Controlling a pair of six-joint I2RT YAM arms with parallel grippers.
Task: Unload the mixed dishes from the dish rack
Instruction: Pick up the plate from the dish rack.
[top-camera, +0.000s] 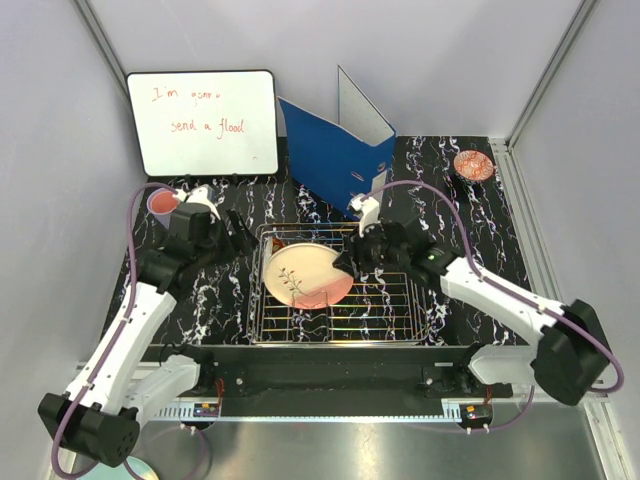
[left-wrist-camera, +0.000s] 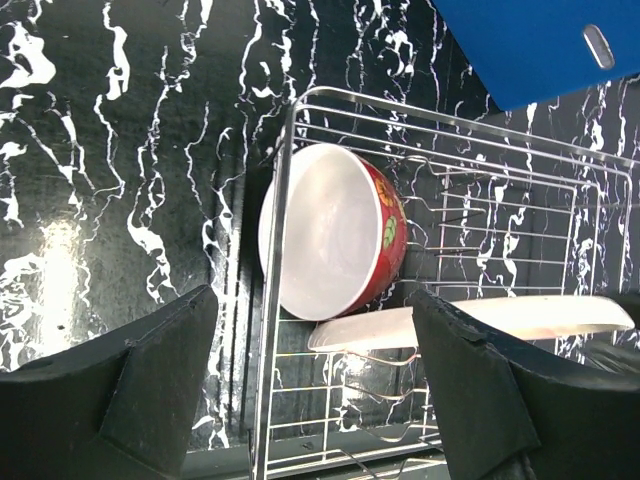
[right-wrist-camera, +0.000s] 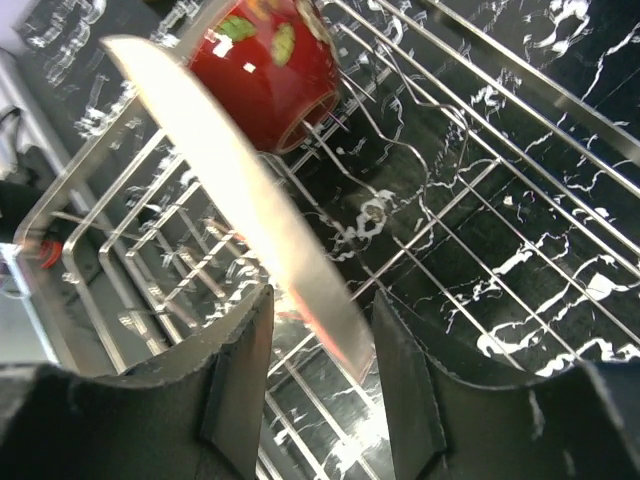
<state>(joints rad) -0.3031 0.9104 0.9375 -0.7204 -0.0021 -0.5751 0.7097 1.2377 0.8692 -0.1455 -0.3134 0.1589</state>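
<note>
**Right gripper straddles the plate's rim inside the rack**

The cream-and-pink plate (top-camera: 300, 275) with its sprig drawing sits tilted in the left half of the wire dish rack (top-camera: 400, 320). At the plate's 3 o'clock edge, the right gripper (top-camera: 352, 262) has one finger on each side of the rim. The right wrist view shows the rim running between the two black fingers (right-wrist-camera: 240, 370) with very little room on either side (whether they already press on it cannot be told).

At the plate's 11 o'clock, in the rack's far-left corner, a red floral bowl (left-wrist-camera: 385, 235) stands on its side with its white inside turned toward the rack's left wall.

Just outside that wall, at about 10 o'clock from the plate, the left gripper (top-camera: 238, 232) hovers with its jaws spread wide and nothing between them. Further out on the same line, a pink cup (top-camera: 160, 203) stands on the black marbled table (top-camera: 450, 210).

At the rack's 12 o'clock stands a blue ring binder (top-camera: 335, 150). A whiteboard (top-camera: 203, 122) with red handwriting leans at 11 o'clock. A small red-patterned bowl (top-camera: 473, 165) lies at 2 o'clock near the table's far-right corner.
</note>
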